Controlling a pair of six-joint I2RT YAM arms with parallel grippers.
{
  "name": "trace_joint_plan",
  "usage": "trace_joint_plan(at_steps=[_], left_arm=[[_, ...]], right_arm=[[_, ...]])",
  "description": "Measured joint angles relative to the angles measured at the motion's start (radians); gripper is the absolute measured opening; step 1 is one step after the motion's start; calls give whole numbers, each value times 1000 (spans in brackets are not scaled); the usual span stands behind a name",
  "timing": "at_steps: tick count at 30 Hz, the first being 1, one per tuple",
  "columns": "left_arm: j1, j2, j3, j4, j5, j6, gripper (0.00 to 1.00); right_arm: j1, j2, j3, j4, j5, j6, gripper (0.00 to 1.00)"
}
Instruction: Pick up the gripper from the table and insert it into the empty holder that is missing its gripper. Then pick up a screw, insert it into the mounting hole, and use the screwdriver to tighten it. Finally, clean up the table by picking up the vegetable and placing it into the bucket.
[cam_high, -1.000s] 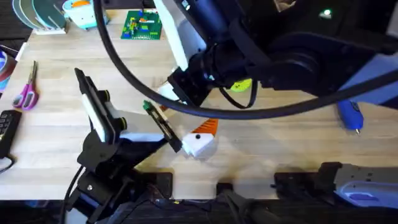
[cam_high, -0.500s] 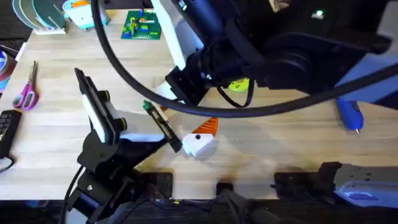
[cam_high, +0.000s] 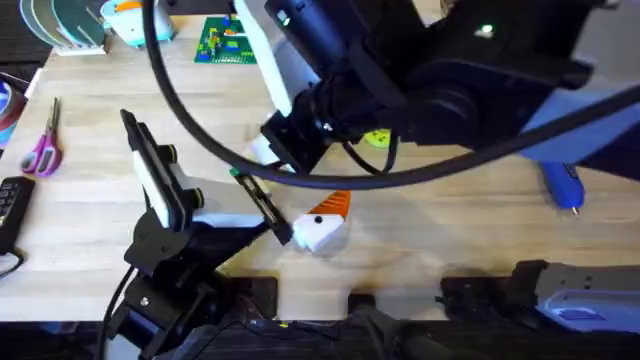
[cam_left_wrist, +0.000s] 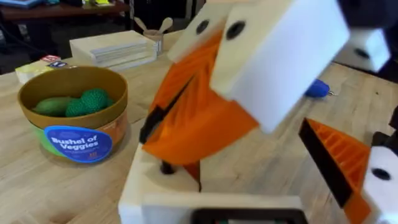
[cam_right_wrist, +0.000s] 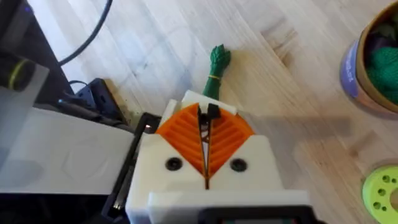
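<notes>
Table (cam_high: 90, 215): pale wood, matt, visible grain. Right gripper (cam_right_wrist: 205, 134): white matt plastic blocks, orange ribbed plastic pads. Left gripper (cam_left_wrist: 261, 134): same smooth white plastic, ribbed orange pads. Bucket (cam_left_wrist: 78, 134): tan matt wall, cardboard-like, glossy blue printed label. Green disc (cam_right_wrist: 382, 190): smooth plastic, slight sheen. Screwdriver (cam_high: 563, 184): blue glossy plastic. Arm housings: black, semi-gloss.

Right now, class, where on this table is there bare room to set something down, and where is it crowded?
Bare wood lies between the scissors and the left arm. A wider patch lies between the holder and the screwdriver, toward the near edge. The middle is crowded: the right arm hangs over the green disc there.
</notes>
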Motion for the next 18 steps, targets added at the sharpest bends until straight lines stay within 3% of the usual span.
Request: trace_joint_plan(at_steps=[18], left_arm=[[0, 3, 0, -1, -6, -9, 993]], right_arm=[[9, 31, 7, -7, 0, -13, 25]])
